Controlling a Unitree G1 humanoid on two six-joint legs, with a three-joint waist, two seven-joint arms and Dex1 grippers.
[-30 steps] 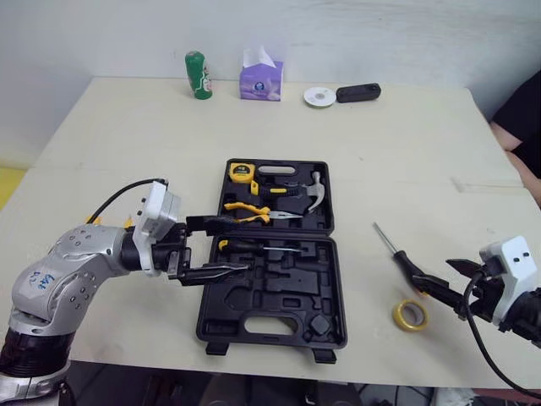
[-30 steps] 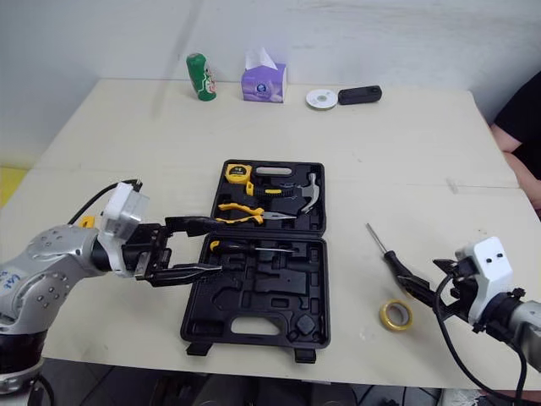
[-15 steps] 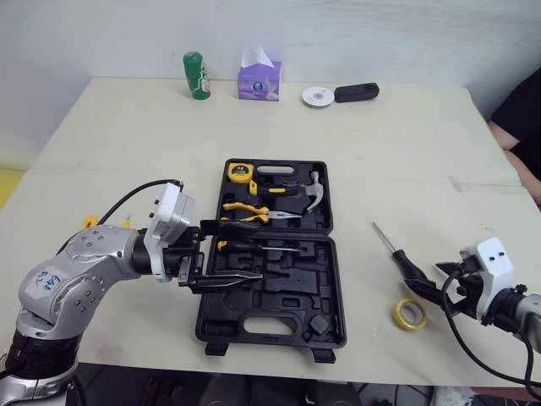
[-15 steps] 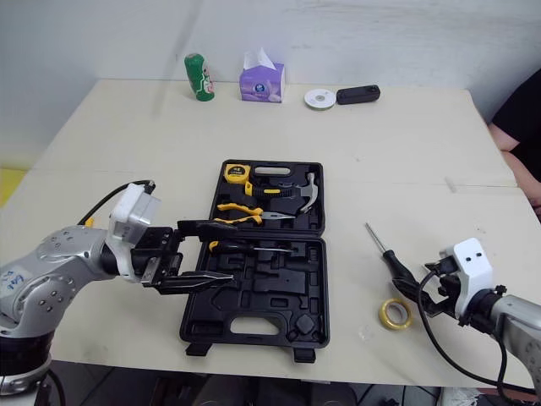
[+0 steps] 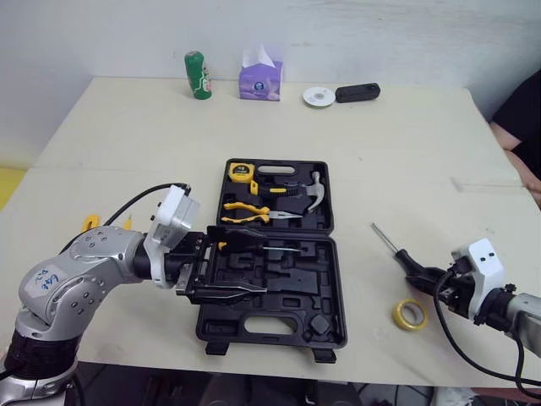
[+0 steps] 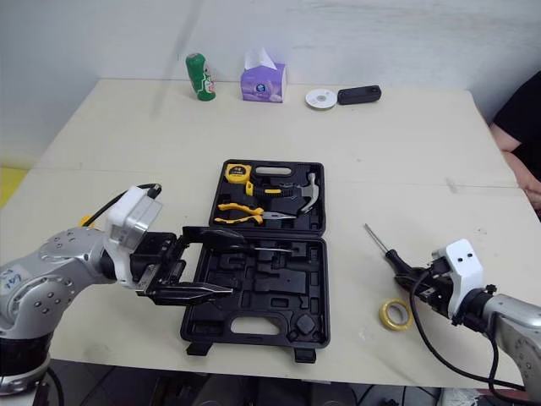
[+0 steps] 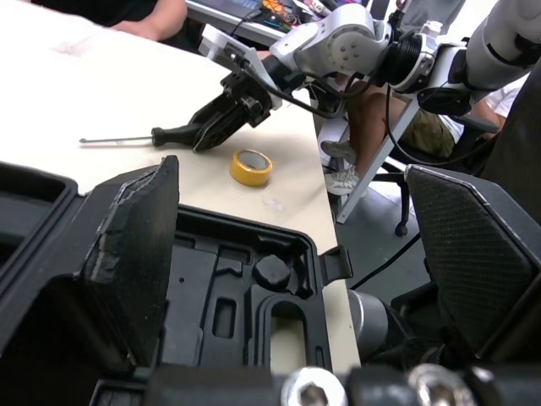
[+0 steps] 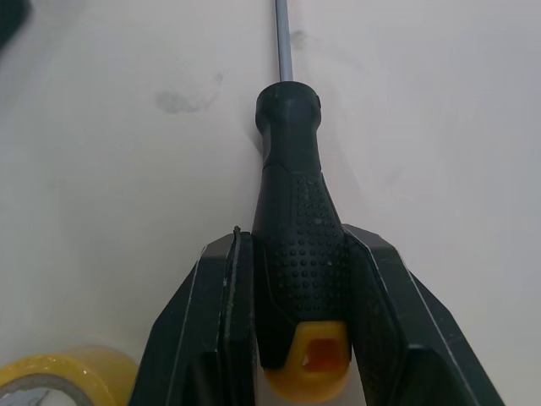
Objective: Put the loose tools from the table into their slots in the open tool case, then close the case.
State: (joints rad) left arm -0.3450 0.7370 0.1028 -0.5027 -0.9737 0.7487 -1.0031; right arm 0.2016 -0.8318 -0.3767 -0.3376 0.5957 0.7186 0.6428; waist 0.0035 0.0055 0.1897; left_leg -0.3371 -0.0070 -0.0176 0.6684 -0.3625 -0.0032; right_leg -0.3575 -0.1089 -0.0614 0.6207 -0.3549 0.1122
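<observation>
Right gripper (image 5: 423,276) clamps screwdriver (image 8: 292,169) handle, well apart from case (image 5: 270,338) at 3 o'clock; tape (image 5: 409,315) beside. Left gripper (image 5: 249,263) spread wide over case's 9 o'clock edge.

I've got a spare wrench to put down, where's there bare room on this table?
Bare tabletop lies between the tool case and the far green can and tissue box. Crowded: near right, where the right hand grips the screwdriver beside the yellow tape roll.

Bare table (image 5: 363,169) between case (image 5: 283,283) and screwdriver (image 5: 407,261); tape roll (image 5: 396,315) just beside right gripper (image 5: 423,274).
</observation>
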